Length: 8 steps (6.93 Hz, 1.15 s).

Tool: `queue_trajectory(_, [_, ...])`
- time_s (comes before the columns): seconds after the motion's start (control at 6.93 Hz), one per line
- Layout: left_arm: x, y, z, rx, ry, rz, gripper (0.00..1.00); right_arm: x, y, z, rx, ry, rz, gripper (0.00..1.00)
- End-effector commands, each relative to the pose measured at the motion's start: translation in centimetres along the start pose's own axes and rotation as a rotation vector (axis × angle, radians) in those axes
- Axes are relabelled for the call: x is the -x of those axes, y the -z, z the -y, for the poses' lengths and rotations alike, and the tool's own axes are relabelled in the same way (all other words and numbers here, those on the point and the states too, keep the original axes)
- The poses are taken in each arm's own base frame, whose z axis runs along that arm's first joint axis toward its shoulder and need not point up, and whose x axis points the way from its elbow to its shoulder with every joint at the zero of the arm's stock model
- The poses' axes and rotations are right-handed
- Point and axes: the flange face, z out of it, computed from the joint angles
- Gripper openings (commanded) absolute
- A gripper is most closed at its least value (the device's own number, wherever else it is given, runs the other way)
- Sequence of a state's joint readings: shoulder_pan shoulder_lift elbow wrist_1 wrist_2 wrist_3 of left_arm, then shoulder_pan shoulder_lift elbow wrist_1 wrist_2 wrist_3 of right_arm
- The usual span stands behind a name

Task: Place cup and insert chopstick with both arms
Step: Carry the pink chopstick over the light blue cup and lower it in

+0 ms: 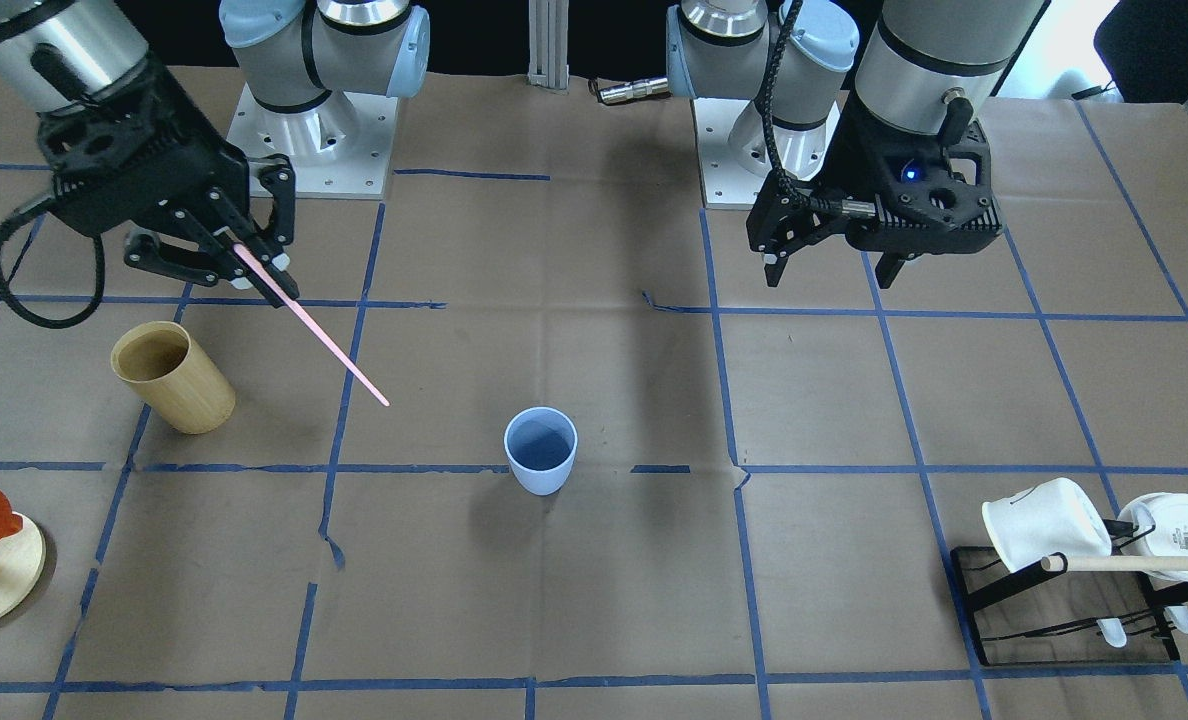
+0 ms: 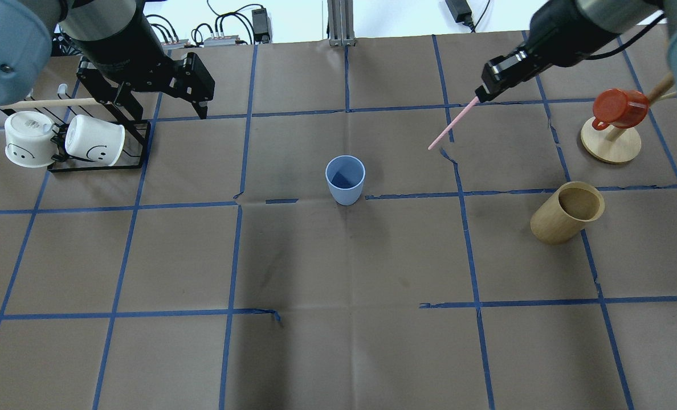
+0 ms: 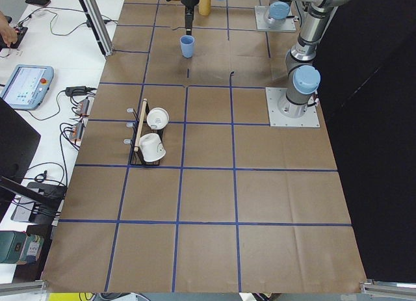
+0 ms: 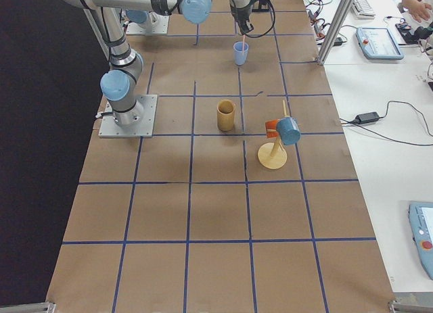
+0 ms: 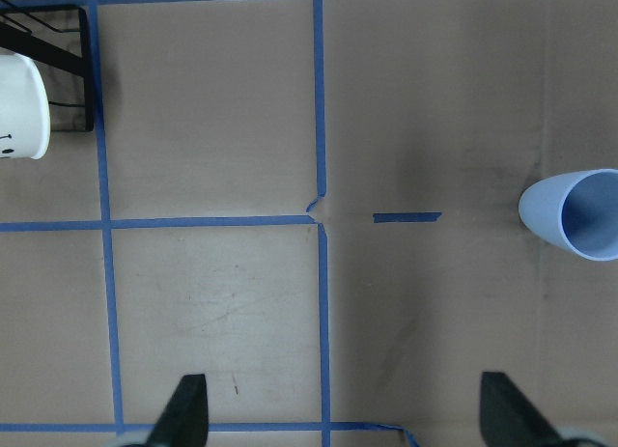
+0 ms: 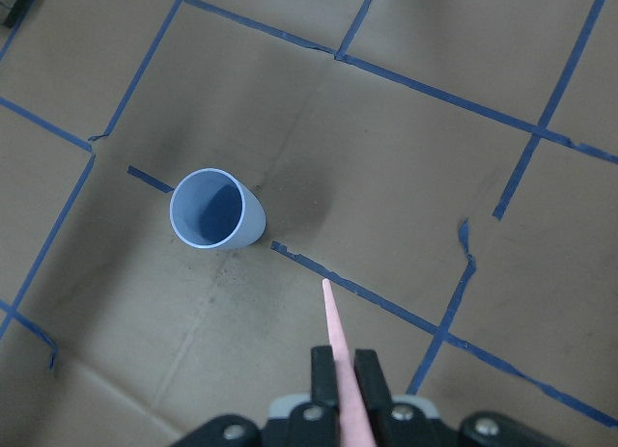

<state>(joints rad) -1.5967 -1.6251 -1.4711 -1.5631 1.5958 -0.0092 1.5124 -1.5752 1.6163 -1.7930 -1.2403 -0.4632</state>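
Observation:
The light-blue cup (image 1: 541,450) stands upright and empty near the table's middle; it also shows in the overhead view (image 2: 345,179), the left wrist view (image 5: 575,215) and the right wrist view (image 6: 217,210). My right gripper (image 1: 254,265) (image 2: 481,94) (image 6: 345,370) is shut on the upper end of the pale-pink chopstick (image 1: 319,335) (image 2: 449,128) (image 6: 335,331). It holds the stick above the table, slanting down toward the cup, its tip short of the rim. My left gripper (image 1: 832,270) (image 2: 164,105) (image 5: 348,418) is open and empty, raised well to the cup's side.
A tan wooden cup (image 1: 174,378) (image 2: 566,212) stands below the right arm. A wooden stand with a red mug (image 2: 615,114) is on the right side. A black rack (image 2: 110,165) with two white mugs (image 2: 93,145) and a beige rod (image 2: 48,103) is beside the left gripper.

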Motion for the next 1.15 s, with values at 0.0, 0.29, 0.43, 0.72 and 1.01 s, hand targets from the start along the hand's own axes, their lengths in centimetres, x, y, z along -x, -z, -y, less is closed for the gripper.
queue_trajectory(0.0, [0.0, 0.0, -0.1, 0.001, 0.0, 0.003, 1.0, 3.4, -4.2, 1.9, 0.033, -0.109, -0.031, 0.09])
queue_trajectory(0.29, [0.1, 0.2, -0.2, -0.002, -0.002, 0.007, 1.0, 5.4, -6.1, 2.5, 0.049, -0.182, -0.014, 0.09])
queue_trajectory(0.43, [0.1, 0.3, -0.3, -0.004, -0.002, 0.009, 1.0, 8.3, -6.5, 2.9, 0.033, -0.153, -0.021, 0.09])
queue_trajectory(0.72, [0.1, 0.4, -0.4, -0.005, -0.001, 0.009, 1.0, 10.4, -6.3, 3.2, 0.026, -0.153, -0.027, 0.09])
queue_trajectory(1.01, [0.2, 0.5, -0.3, -0.007, 0.0, 0.01, 1.0, 10.8, -9.5, 3.7, 0.063, -0.15, -0.017, 0.09])
